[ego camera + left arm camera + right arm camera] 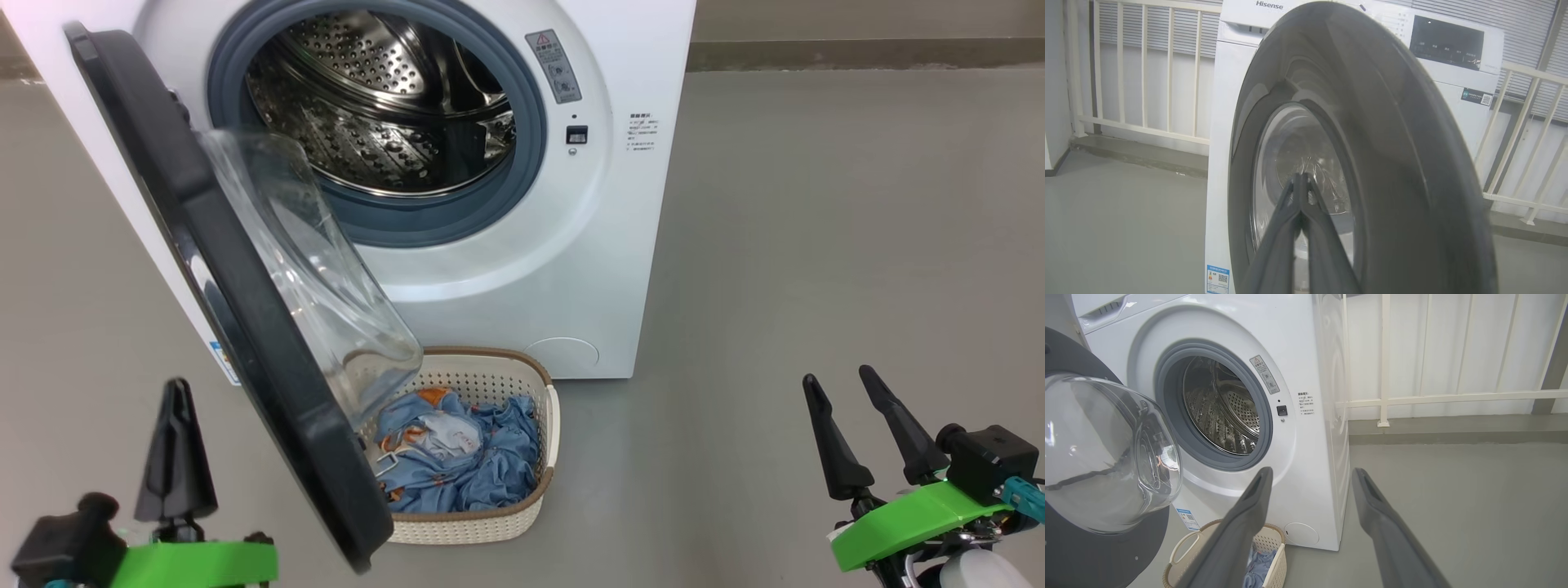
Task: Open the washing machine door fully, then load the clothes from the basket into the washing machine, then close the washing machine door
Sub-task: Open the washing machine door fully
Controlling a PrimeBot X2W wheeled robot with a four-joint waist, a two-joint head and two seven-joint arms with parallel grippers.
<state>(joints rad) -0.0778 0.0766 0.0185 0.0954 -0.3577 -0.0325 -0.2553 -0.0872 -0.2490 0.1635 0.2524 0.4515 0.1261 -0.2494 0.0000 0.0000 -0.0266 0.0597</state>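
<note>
The white washing machine (522, 269) stands on the grey floor (816, 245). Its black-rimmed door (245, 327) hangs open at the left, glass bowl bulging inward. Against the machine's foot, partly under the door, sits the cream basket (549, 441), holding crumpled blue clothes (482, 457).

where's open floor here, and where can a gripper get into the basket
Bare floor: right of the machine and basket, up to the right gripper, and left of the door. Crowded: the door overhangs the basket's left side, so only its right half is open from above.
</note>
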